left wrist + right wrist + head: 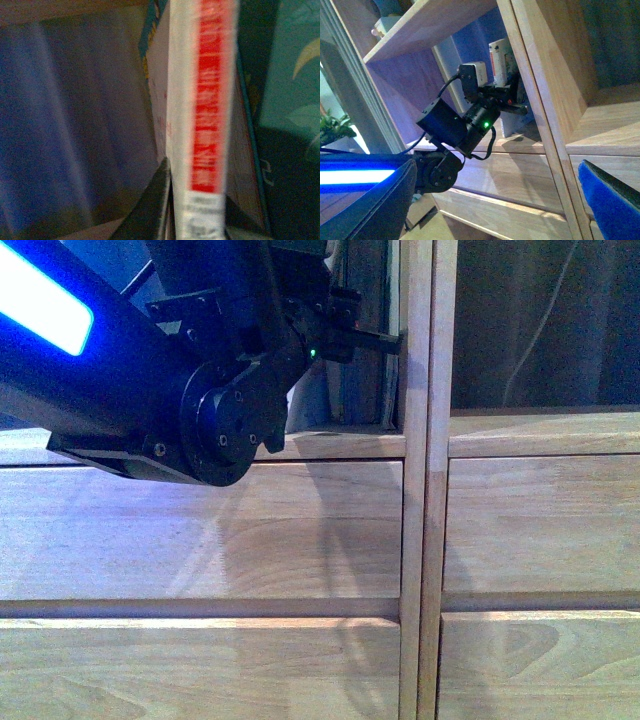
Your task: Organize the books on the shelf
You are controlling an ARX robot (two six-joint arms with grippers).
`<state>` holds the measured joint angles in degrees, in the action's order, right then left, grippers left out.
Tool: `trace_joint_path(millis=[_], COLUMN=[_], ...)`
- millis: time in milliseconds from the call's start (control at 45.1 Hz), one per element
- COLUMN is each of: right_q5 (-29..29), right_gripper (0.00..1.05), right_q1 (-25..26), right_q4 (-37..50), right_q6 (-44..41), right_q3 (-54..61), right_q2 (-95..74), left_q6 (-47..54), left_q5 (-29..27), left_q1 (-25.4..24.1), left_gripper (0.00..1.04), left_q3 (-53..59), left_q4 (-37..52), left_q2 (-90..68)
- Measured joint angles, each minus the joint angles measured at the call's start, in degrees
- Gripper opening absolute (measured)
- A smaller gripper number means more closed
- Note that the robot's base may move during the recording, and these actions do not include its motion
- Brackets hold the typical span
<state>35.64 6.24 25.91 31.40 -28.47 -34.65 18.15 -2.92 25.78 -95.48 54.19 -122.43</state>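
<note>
My left gripper (197, 220) is shut on the white-and-blue paperback (200, 100), one dark finger on each side of its white spine with red lettering. A teal-covered book (295, 75) stands right beside it. In the front view the left gripper (385, 340) reaches into the shelf's (420, 490) upper left compartment, close against the centre upright. The right wrist view shows the paperback (501, 60) upright in that compartment, held by the left gripper (512, 100). My right gripper (495, 210) hangs open outside the shelf (555, 100), its blue pad (610, 200) bare.
Flat wooden drawer fronts (200, 540) fill the shelf below the compartment. The compartment to the right (540, 320) is dark. My left arm, with its blue light strip (40, 300), covers the upper left. A green plant (335, 127) stands beside the shelf.
</note>
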Motion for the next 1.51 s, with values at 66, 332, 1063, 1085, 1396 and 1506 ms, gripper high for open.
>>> trace_joint_path(millis=[66, 332, 1063, 1085, 1396, 1506], right_q5=[0.0, 0.0, 0.0, 0.0, -11.7, -30.0], right_gripper=[0.98, 0.98, 0.98, 0.98, 0.91, 0.75], right_q1=[0.0, 0.0, 0.0, 0.0, -2.5, -5.7], right_q4=[0.0, 0.0, 0.0, 0.0, -8.6, -22.3], right_q6=[0.0, 0.0, 0.0, 0.0, -5.1, -18.6], right_q3=[0.0, 0.0, 0.0, 0.0, -1.7, -0.6], right_q2=[0.0, 0.0, 0.0, 0.0, 1.1, 4.2], left_q6=[0.0, 0.9, -24.3, -24.8, -20.1, -19.4], left_q5=[-0.4, -1.4, 2.0, 2.0, -15.9, -13.7], left_q1=[0.1, 0.1, -3.8, -3.8, -5.7, -8.7], left_gripper=[0.3, 0.64, 0.97, 0.97, 0.66, 0.49], left_q3=[0.2, 3.3, 49.9, 51.9, 58.6, 65.1], left_q4=[0.1, 3.7, -15.3, -15.5, -37.2, -35.5], left_q2=[0.0, 1.4, 55.2, 58.2, 69.1, 73.5])
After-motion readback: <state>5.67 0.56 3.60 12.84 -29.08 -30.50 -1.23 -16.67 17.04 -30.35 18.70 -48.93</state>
